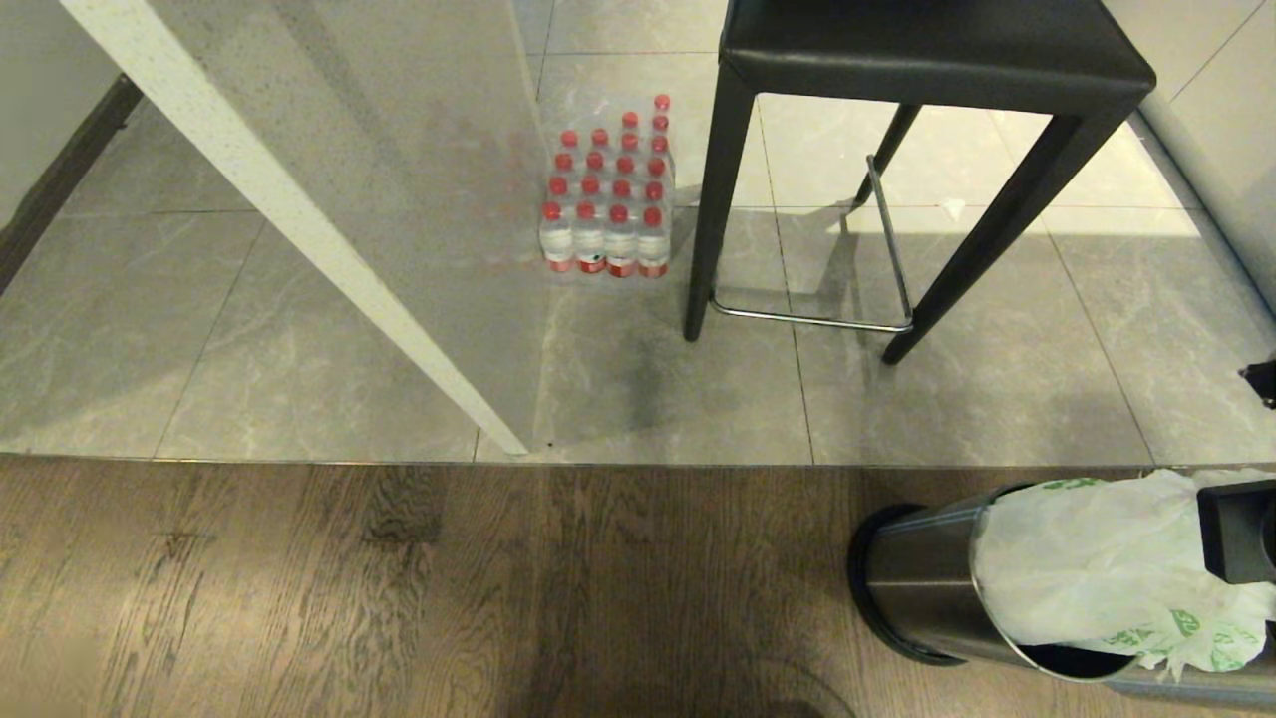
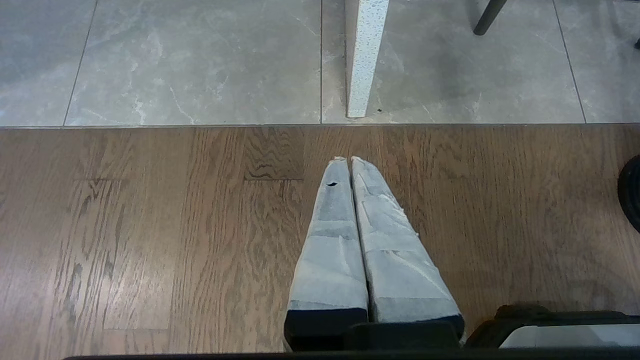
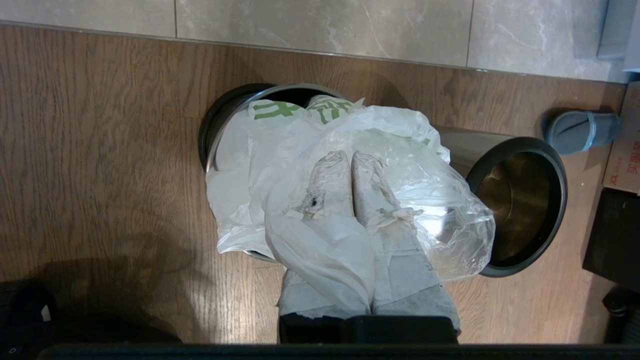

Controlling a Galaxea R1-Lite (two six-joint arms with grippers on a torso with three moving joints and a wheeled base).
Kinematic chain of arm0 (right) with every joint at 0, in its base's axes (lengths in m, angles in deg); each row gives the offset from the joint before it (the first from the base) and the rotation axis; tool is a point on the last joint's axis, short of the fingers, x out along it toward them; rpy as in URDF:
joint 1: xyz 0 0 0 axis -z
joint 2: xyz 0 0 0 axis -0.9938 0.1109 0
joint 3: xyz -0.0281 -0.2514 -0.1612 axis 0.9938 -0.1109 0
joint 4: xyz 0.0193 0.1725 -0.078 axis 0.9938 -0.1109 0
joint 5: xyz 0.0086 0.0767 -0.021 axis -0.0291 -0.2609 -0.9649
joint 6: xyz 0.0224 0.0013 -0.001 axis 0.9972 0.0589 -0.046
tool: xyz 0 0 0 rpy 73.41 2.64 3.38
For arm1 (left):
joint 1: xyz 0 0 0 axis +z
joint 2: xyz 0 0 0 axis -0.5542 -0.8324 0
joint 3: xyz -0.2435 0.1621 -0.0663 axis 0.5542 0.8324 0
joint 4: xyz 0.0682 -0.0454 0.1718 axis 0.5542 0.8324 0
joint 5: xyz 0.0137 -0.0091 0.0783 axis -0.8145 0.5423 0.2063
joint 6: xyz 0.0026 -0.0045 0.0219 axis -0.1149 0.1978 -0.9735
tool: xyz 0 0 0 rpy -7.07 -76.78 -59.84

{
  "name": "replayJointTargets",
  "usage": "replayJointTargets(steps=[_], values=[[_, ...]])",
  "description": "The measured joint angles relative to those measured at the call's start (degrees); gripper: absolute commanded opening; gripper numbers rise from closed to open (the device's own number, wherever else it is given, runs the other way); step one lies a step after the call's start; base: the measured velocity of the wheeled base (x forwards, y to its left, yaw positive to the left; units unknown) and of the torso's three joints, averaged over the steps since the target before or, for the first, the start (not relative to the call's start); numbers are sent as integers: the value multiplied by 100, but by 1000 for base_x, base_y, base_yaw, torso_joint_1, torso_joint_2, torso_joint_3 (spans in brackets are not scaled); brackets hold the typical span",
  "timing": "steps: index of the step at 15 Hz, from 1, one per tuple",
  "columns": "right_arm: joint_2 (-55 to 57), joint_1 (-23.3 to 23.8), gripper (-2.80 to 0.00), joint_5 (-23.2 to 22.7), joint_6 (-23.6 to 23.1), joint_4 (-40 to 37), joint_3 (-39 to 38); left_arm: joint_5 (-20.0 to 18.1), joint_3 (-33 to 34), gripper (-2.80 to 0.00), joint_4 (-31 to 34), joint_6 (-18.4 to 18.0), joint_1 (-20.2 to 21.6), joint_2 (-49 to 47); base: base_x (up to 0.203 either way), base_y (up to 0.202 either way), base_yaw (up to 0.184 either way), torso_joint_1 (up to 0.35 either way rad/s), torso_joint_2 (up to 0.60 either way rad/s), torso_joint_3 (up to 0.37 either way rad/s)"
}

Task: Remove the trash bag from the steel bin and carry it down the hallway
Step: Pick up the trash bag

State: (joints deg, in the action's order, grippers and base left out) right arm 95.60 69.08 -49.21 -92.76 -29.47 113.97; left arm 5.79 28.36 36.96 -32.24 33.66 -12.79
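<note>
Two grippers logged. Right gripper (image 3: 350, 157): taped fingers pressed together, pinching thin film of the trash bag (image 3: 280, 165), which drapes over both fingers. Left gripper (image 2: 348, 159): fingers closed tip to tip, holding nothing, hanging over the wood-plank floor (image 2: 150, 240).

Surroundings, largest first:
- Grey marble-look tile floor (image 1: 199, 329), glossy, at 12 o'clock of the head view.
- White speckled panel (image 1: 299, 209), slanting from 11 o'clock to centre.
- Black stool (image 1: 927, 50), padded seat, chrome footrest, at 1 o'clock.
- Steel bin (image 1: 917, 588), brushed cylinder, black base, at 4 o'clock on the wood; trash bag, crumpled translucent white with green print, sits in and over its mouth.
- Second steel bin (image 3: 520, 200), black-rimmed, just beside the first.
- Shrink-wrapped red-capped bottles (image 1: 608, 199), left of the stool.
- Grey slipper (image 3: 580, 131).
</note>
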Motion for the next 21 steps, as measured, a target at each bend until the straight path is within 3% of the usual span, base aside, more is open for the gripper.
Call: replayJointTargets(steps=[21], values=[[2, 0, -280, -1, 0, -2, 2, 0, 0, -280, 0, 0, 0, 0, 0, 0, 0, 0, 0, 0]])
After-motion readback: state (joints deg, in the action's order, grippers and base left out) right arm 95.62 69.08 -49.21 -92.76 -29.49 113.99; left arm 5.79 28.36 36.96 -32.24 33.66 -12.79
